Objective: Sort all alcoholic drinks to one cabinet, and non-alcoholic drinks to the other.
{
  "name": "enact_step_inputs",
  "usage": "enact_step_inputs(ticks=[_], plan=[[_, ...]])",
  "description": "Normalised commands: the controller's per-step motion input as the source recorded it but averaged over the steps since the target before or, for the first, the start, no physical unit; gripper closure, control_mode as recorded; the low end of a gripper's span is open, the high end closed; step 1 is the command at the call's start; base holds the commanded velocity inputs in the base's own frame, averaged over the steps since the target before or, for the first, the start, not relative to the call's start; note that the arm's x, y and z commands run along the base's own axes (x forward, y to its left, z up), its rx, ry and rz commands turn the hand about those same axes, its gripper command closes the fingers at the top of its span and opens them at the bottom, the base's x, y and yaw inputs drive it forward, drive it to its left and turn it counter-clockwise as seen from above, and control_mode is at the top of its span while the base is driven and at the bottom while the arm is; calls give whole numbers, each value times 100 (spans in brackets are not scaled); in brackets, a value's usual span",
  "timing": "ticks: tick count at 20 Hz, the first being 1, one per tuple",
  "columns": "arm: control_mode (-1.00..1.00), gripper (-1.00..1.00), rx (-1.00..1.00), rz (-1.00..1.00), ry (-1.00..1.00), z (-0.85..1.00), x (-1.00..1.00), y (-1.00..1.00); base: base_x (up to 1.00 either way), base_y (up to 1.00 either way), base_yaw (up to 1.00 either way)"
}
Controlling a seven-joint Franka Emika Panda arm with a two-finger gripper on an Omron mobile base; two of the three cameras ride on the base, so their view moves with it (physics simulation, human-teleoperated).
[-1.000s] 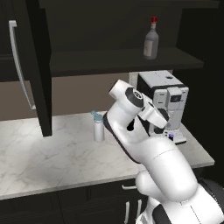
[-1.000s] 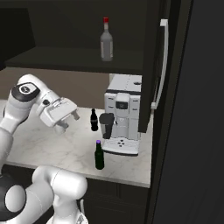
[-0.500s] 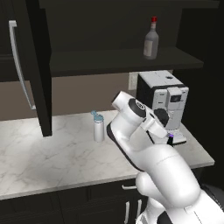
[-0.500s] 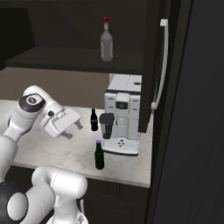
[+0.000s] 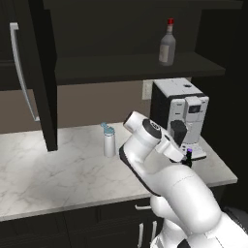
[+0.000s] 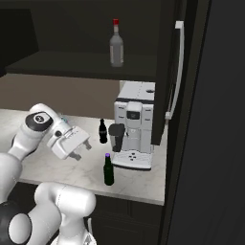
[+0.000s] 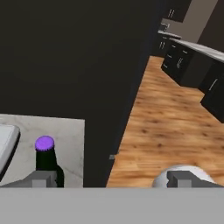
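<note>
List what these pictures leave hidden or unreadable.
- Beer bottle: hand view, its base is cut off by the bottom edge; in the left base view the arm covers most of it.
- Cola bottle: right base view, label too small to read.
- Gripper: right base view, the finger gap is too small to judge.
- Coffee machine: left base view, its tray is partly behind the arm.

The counter [image 5: 53, 169] looks like polished white marble with grey veins. The liquor bottle [image 6: 116, 47] at 12 o'clock on the shelf is clear greyish glass; the beer bottle [image 6: 108, 169] is glossy dark green glass. The cabinet door [image 5: 42, 72] is matt near-black with a satin metal bar handle [image 5: 22, 72]. The floor [image 7: 170, 127] is smooth varnished wood
</note>
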Motion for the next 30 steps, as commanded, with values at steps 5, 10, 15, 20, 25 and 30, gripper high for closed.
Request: enact_step_inputs(ticks=[5,10,15,20,25,30], plan=[[-100,-100,-1,-1,2,-36,10,0,0,0,0],[-100,-100,-3,-3,7,-27,21,0,0,0,0],[-100,-100,-3,-2,10,-16,31,-5,0,0,0],[-100,-100,-2,-1,9,-11,30,-6,0,0,0],[-100,-100,-1,-1,3,-8,13,-7,0,0,0],[-100,-100,0,0,0,-10,7,-8,0,0,0]])
